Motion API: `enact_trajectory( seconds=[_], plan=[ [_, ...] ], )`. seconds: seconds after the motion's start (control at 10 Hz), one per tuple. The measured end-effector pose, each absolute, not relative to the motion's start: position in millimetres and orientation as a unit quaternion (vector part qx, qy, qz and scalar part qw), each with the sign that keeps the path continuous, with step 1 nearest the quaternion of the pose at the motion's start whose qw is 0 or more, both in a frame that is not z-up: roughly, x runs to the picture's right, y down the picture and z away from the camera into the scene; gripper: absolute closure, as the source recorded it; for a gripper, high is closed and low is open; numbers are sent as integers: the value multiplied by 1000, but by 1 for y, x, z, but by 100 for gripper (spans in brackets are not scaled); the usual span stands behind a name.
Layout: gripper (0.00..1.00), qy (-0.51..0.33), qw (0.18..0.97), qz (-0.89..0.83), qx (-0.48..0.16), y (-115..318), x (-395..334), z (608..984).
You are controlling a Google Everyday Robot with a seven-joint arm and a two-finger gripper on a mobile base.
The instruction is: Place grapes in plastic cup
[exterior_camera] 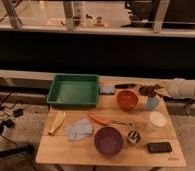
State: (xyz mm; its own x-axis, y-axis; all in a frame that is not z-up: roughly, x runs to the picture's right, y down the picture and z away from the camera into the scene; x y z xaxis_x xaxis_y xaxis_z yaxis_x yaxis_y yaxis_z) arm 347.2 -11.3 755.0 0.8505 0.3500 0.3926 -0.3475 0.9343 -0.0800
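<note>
The grapes (146,91), a small dark reddish-purple bunch, sit at the tip of my gripper (154,91), near the table's back right. The arm's white sleeve (186,88) comes in from the right edge. The gripper is part open at the grapes, just above and slightly left of the plastic cup (152,103), a small pale blue tumbler standing to the right of the orange bowl (127,99). The cup's inside is not visible.
On the wooden table (66,150) are a green tray (74,90), a blue sponge (107,90), a white round container (157,120), a shiny metal cup (134,136), a purple bowl (108,140), a carrot (98,119), a blue cloth (79,129), a banana (57,122) and a black phone (159,147).
</note>
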Motion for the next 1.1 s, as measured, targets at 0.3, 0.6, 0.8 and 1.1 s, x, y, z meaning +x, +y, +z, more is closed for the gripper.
enact_trajectory(
  seconds=[0.3,0.6,0.8,1.1],
  plan=[
    [81,-198,962,189,-6,-6,355,759],
    [81,-196,961,193,-13,-1,357,765],
    [81,-194,961,196,-16,2,358,768],
    [81,-188,961,201,-18,4,363,771]
  ],
)
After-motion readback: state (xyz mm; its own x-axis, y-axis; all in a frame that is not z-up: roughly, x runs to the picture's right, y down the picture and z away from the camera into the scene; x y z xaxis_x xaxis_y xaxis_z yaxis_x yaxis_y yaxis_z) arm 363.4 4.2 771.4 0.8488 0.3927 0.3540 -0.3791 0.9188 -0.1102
